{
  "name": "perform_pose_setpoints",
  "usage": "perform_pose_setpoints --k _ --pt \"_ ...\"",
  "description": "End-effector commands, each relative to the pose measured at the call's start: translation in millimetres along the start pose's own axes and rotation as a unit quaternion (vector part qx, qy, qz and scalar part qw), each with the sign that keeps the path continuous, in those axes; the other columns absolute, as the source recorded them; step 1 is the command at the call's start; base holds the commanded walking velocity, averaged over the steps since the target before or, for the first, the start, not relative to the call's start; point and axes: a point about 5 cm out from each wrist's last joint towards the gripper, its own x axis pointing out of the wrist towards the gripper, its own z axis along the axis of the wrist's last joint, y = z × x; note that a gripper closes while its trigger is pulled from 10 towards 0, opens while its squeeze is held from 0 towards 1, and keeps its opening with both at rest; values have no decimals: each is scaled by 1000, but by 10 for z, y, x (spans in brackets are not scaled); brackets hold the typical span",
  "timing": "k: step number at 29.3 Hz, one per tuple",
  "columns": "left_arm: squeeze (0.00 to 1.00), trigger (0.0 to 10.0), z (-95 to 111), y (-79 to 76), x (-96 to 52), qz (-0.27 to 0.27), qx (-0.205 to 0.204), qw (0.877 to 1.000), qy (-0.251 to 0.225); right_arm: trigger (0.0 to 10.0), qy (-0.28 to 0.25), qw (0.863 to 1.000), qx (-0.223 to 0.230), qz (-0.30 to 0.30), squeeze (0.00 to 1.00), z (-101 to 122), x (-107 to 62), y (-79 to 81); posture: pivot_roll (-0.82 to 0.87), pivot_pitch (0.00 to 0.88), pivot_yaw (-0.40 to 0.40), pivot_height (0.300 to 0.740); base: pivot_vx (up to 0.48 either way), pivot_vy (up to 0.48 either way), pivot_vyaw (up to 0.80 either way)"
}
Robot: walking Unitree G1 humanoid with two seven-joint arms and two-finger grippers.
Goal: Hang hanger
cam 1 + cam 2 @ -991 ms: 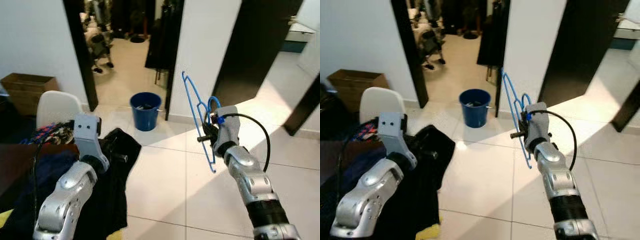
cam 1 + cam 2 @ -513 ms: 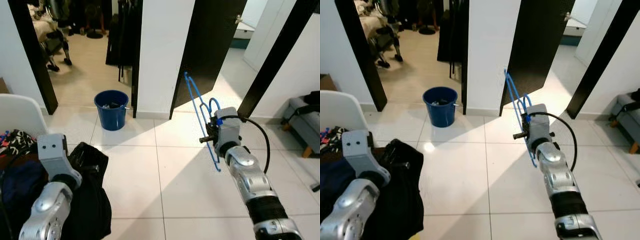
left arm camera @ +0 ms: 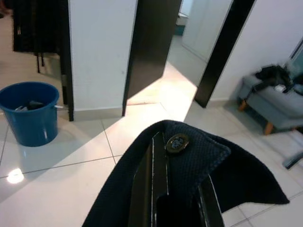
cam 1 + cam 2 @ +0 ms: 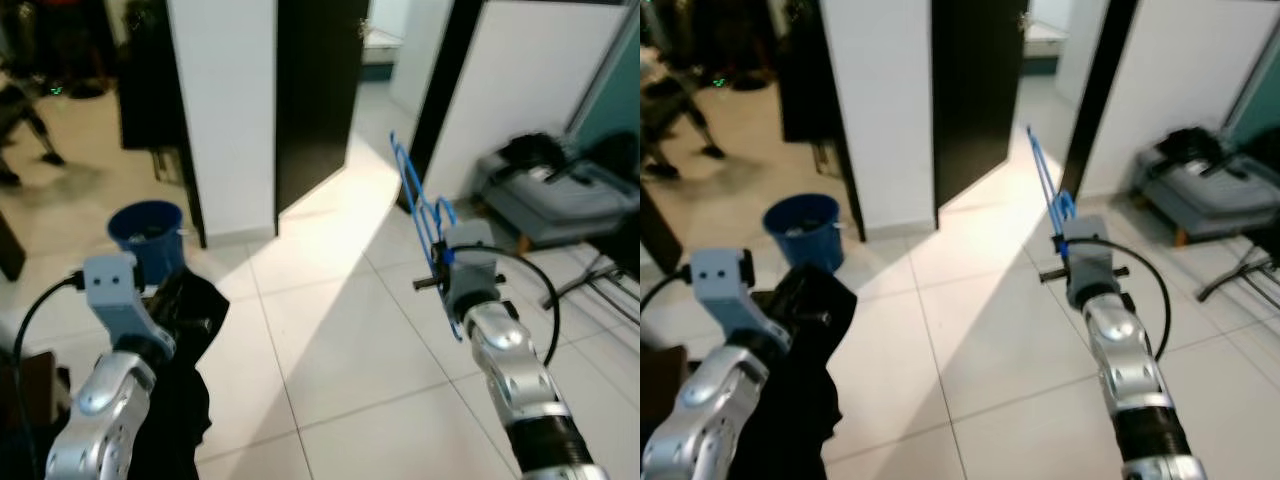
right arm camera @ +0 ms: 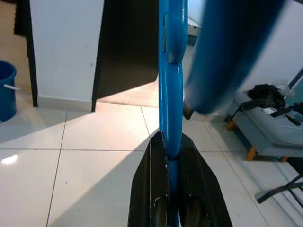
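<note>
Right pincer (image 4: 441, 262) is pinched on the blue hanger (image 4: 421, 220), carried upright in the air, its long axis rising from the fingers with a shoulder end topmost, level with the dark open door (image 4: 315, 90) beyond. Left pincer (image 3: 161, 189) is pressed together on a black garment (image 3: 199, 165) draped over it. No rail can be made out, so the right arm is judged to do the hanging.

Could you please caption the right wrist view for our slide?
Right gripper clamped on the blue hanger above white floor tiles.
</note>
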Motion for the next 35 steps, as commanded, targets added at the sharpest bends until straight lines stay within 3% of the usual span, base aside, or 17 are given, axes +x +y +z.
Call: perform_pose_setpoints --k 1,9,28,35 --pt "0 10000 19 -15 -6 -10 1 1000 -4 10000 -2 1000 -5 -8 0 17 -23 -27 16 0 1 740 0 0 -781" --pt "0 10000 45 75 -21 -10 2 1000 -5 10000 3 1000 -18 -23 0 -7 -51 -71 12 0 14 740 0 0 -781" --pt "0 10000 61 84 28 -27 8 1000 -2 10000 0 1000 -16 -15 0 16 -63 3 9 0 37 740 0 0 -784" --pt "0 10000 55 86 59 -29 7 1000 -1 10000 -12 999 -31 14 0 48 -43 65 7 0 30 740 0 0 0"
